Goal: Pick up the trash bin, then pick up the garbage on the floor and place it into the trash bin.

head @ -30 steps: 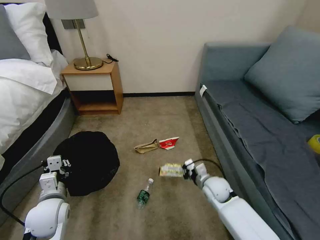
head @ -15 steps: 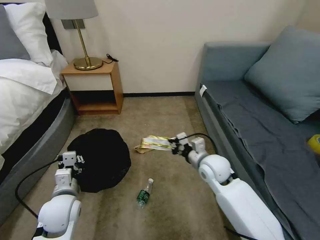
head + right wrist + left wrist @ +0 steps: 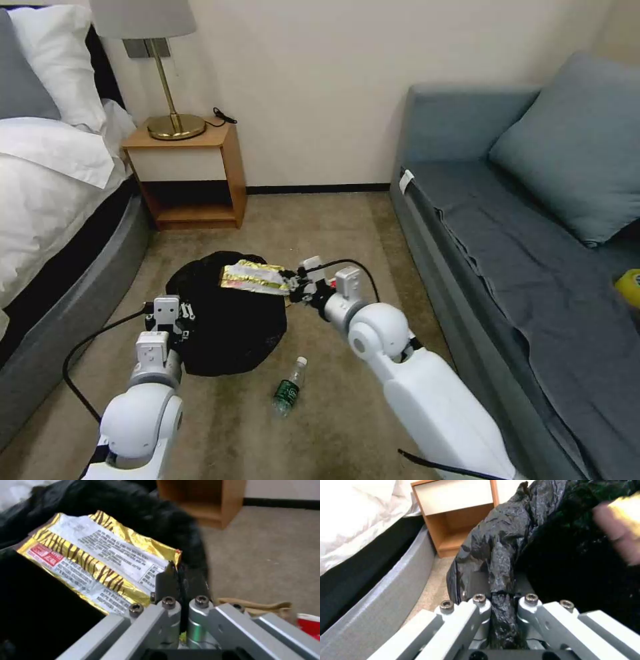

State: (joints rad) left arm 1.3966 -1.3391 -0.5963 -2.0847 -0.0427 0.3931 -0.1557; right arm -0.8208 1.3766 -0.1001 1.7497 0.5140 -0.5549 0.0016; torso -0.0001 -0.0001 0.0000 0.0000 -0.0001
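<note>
Beige carpet [image 3: 333, 220] covers the floor between a bed [image 3: 47, 200] and a grey-blue sofa [image 3: 520, 253]. At the middle of it the right gripper [image 3: 293, 285] is closed on one end of the snack wrapper [image 3: 255, 278], a gold, tiger-striped foil pack with a red label and blocks of small print too fine to read in the right wrist view. The wrapper sticks out from the gripper over the black bag of the trash bin [image 3: 227, 320]. The right arm reaches forward and across toward the bin, elbow bent. Just behind that gripper lie the brown paper bag [image 3: 256, 603] and the red carton [image 3: 308, 625]. The left gripper [image 3: 168, 319], on an arm stretched forward, is clamped on a fold of the bin's bag at the rim. A clear bottle [image 3: 289, 388] with a green label lies on the carpet between the two arms, nearer the robot than either gripper.
</note>
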